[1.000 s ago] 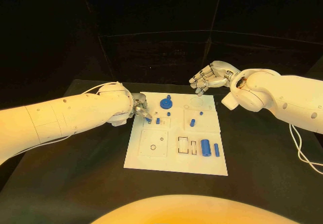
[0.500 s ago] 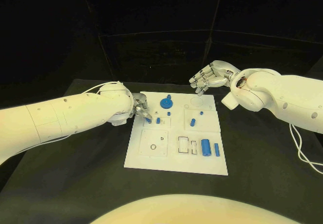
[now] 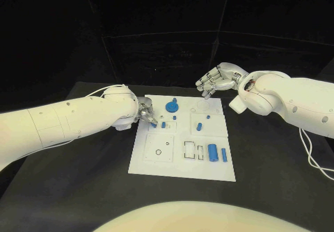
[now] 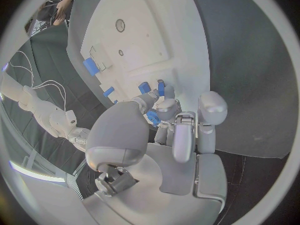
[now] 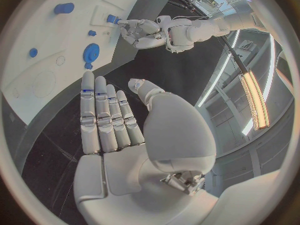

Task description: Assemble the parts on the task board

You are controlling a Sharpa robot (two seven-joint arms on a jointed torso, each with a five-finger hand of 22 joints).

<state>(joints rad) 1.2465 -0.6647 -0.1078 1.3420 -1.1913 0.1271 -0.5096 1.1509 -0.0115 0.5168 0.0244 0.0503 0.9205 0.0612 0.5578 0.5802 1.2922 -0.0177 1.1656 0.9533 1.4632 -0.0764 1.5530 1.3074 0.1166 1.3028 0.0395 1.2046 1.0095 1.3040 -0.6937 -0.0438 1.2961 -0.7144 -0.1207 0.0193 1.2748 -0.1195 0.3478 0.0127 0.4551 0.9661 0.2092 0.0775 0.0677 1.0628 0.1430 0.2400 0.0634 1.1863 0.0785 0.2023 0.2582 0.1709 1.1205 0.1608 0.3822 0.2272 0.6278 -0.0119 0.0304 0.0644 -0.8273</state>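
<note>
The white task board (image 3: 159, 163) lies mid-table. My left hand (image 3: 143, 111) is at the board's far left corner and pinches a small blue peg (image 3: 153, 124) between thumb and fingertips, low over the board; the left wrist view shows the hand (image 4: 172, 135) with the peg (image 4: 153, 118) in its fingertips. A second peg (image 3: 163, 124) stands just beside it. A round blue gear (image 3: 171, 106) sits near the far edge. A blue cylinder (image 3: 212, 151) and a slim bar (image 3: 224, 154) lie at the right. My right hand (image 3: 217, 81) hovers over the far right corner, fingers close together and holding nothing.
A blue peg (image 3: 199, 127) and smaller blue studs (image 3: 207, 117) stand in the board's right half. Rectangular slots (image 3: 189, 150) and a small ring (image 3: 159, 152) mark the near half. Black table (image 3: 76, 193) surrounds the board; a cable (image 3: 312, 154) trails at the right.
</note>
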